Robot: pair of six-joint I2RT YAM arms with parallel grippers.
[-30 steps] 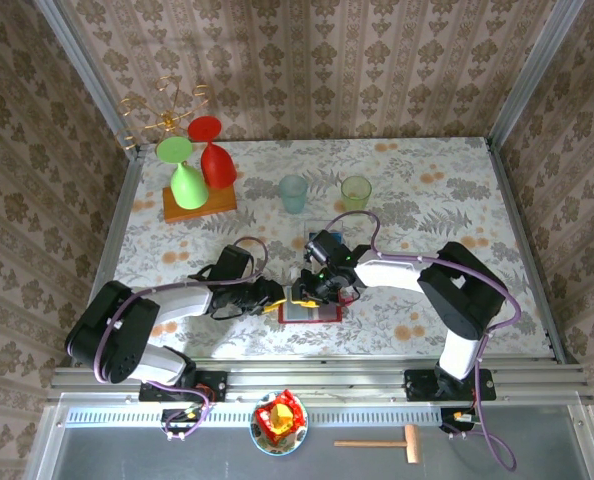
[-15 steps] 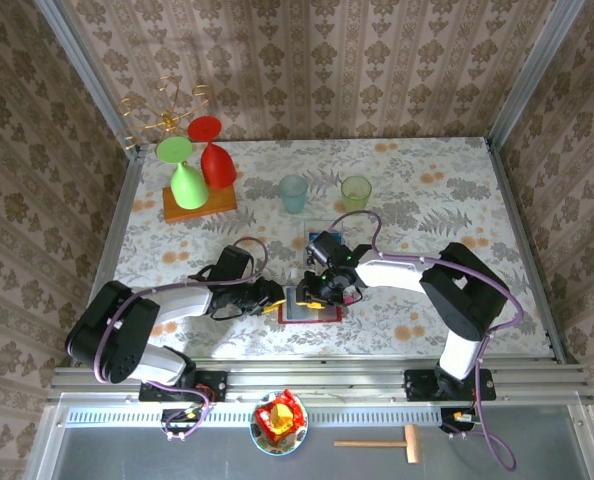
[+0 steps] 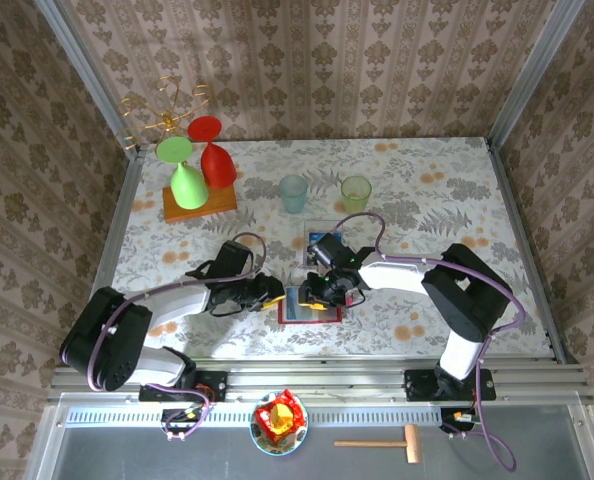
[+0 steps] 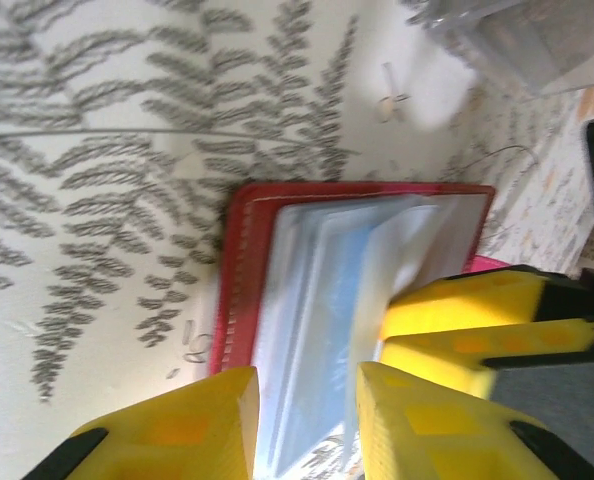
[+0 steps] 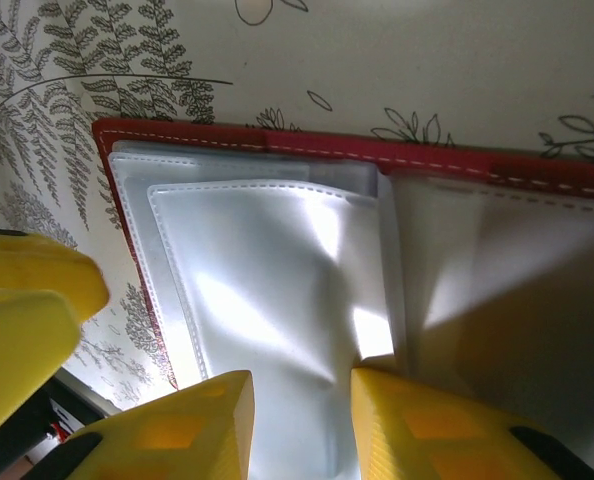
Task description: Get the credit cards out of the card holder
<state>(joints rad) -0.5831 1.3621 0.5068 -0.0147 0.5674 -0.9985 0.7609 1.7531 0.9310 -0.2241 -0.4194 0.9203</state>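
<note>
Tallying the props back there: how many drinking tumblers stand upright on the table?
2. A pale blue tumbler stands at the back middle of the table; a yellow-green tumbler stands just to its right. Nothing seems to hide another.

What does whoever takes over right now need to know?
Left gripper: jaws straddle the edge of the card holder; grip unclear.
Right gripper: jaws straddle one clear pocket; grip unclear.
The holder lies open on the table; a blue card sits in a pocket.
Done: holder opened.
Left to do: pull every card out.
</note>
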